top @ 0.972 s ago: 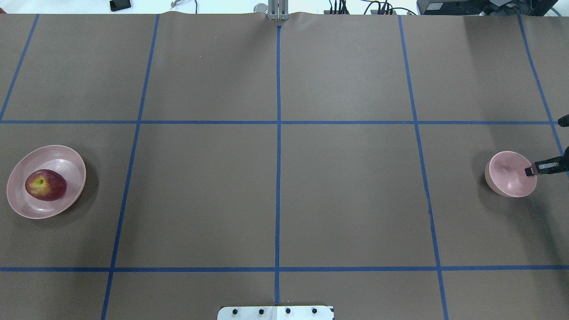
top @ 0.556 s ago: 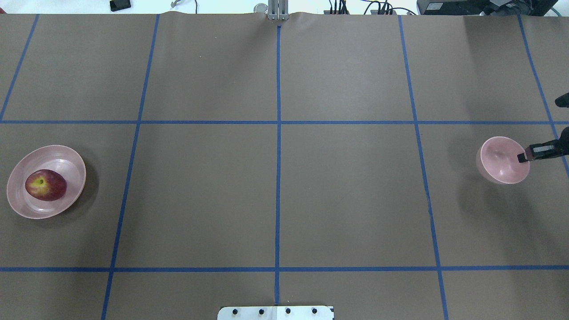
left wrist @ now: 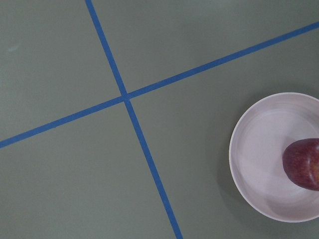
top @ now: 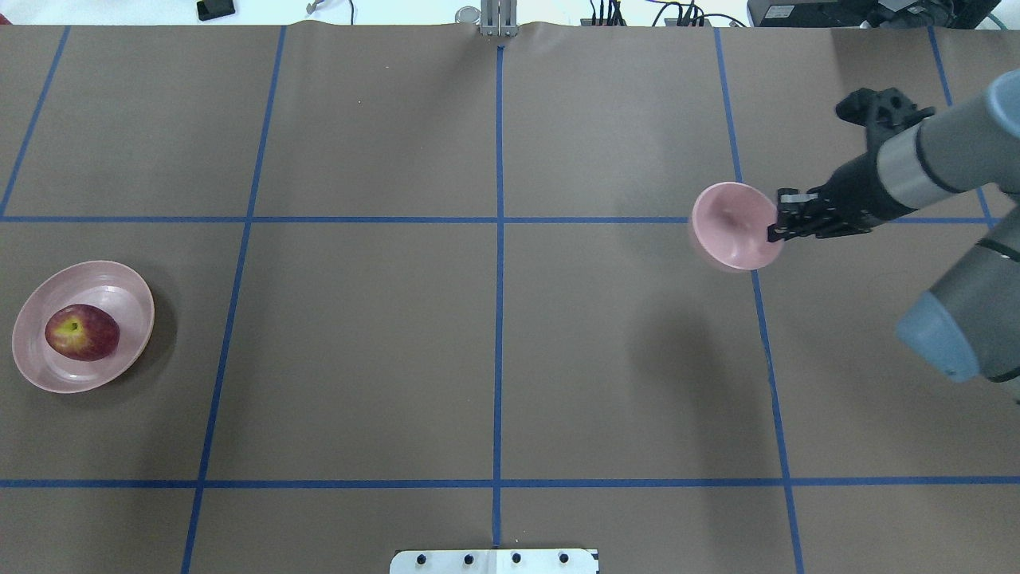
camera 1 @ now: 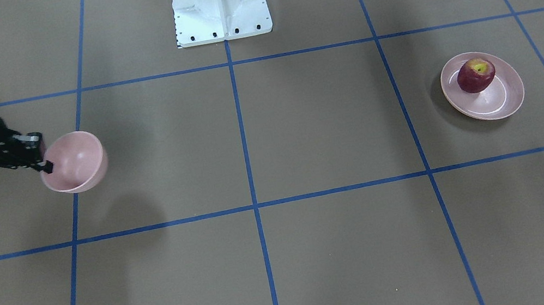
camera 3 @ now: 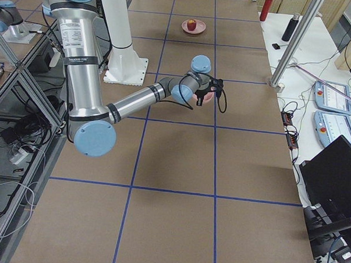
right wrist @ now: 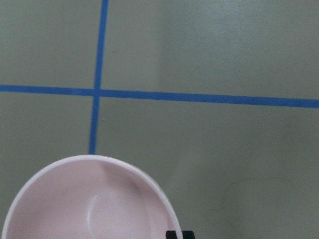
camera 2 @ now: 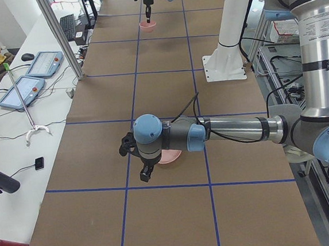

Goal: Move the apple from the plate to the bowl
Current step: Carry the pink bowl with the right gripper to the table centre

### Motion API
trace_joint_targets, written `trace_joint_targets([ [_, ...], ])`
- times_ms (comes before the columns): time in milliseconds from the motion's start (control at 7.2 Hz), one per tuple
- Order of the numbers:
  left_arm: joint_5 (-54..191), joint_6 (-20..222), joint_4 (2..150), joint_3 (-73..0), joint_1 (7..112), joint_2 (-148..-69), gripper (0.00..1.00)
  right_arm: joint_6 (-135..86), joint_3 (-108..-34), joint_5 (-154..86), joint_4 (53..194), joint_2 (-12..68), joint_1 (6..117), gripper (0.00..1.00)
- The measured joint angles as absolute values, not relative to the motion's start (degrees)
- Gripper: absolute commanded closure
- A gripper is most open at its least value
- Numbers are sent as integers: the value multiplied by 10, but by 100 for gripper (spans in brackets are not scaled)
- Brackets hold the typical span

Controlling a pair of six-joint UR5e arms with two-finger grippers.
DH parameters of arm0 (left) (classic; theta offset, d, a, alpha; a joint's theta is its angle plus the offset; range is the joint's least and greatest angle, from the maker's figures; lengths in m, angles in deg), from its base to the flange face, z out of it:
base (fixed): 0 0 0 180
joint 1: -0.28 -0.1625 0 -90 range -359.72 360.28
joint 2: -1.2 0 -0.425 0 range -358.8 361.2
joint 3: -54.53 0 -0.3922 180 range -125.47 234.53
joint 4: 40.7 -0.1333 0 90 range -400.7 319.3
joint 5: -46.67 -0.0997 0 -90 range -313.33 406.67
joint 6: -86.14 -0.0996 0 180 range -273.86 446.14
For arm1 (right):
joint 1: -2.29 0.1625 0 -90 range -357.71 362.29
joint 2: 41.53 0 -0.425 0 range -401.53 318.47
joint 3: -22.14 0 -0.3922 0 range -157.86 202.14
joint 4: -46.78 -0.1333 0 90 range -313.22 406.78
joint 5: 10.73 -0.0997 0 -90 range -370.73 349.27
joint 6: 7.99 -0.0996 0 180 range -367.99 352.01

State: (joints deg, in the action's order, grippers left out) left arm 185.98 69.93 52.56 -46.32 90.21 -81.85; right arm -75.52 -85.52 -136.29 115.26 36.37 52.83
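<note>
The dark red apple (top: 81, 332) lies on the pale pink plate (top: 119, 287) at the table's left end. Both also show in the front view: apple (camera 1: 476, 74), plate (camera 1: 508, 96). The left wrist view shows the plate (left wrist: 256, 154) and apple (left wrist: 304, 164) from above. My right gripper (top: 775, 229) is shut on the rim of the small pink bowl (top: 733, 223) and holds it off the table, tilted; the bowl (camera 1: 77, 160) casts a shadow below. The bowl's inside (right wrist: 89, 204) is empty. My left gripper (camera 2: 146, 172) shows only in the exterior left view, near the plate; I cannot tell its state.
Brown paper with a blue tape grid (top: 500, 219) covers the table. The robot's white base plate (camera 1: 219, 1) stands at the near middle edge. Cables and devices (top: 797, 12) lie beyond the far edge.
My right gripper has lifted the bowl and carried it left and away from the right edge. The right arm has come into the overhead view. The apple and plate have not moved.
</note>
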Motion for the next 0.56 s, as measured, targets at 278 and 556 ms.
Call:
trace_joint_targets([
  [278,1860,699,526,-463,901,-818,2,-872,-847,-1259,1253,235,411,100],
  [556,1860,699,525,-463,898,-818,2,-934,-803,-1172,1317,142,329,100],
])
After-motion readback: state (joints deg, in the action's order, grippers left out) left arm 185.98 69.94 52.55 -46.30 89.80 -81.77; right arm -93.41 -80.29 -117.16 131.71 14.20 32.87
